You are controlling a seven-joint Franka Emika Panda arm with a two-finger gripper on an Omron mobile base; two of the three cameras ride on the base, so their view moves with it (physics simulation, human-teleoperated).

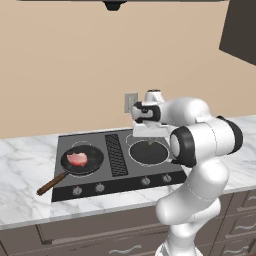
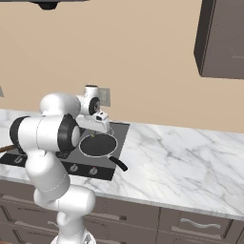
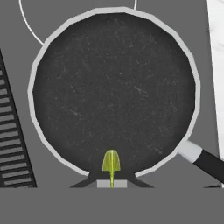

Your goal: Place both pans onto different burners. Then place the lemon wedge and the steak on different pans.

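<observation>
Left base view: steak lies in the wooden-handled pan; hand hangs above the dark pan.
Right base view: drop height could bounce the wedge out.
Hand view: fingers pinch the lemon wedge over the pan's near rim; releasing here risks missing.

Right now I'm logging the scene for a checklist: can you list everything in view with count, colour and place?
pans: two, black; wooden-handled pan on a left burner, dark-handled pan on a right burner
steak: one, pink-red, in the wooden-handled pan
lemon wedge: one, yellow-green, between the pincer tips above the dark-handled pan
cooktop: one, dark grey, set in the counter
grille: one, black, cooktop centre
knobs: four, dark, cooktop front edge
counter: one, white marble
pincer: one, dark-tipped, over the dark-handled pan
</observation>
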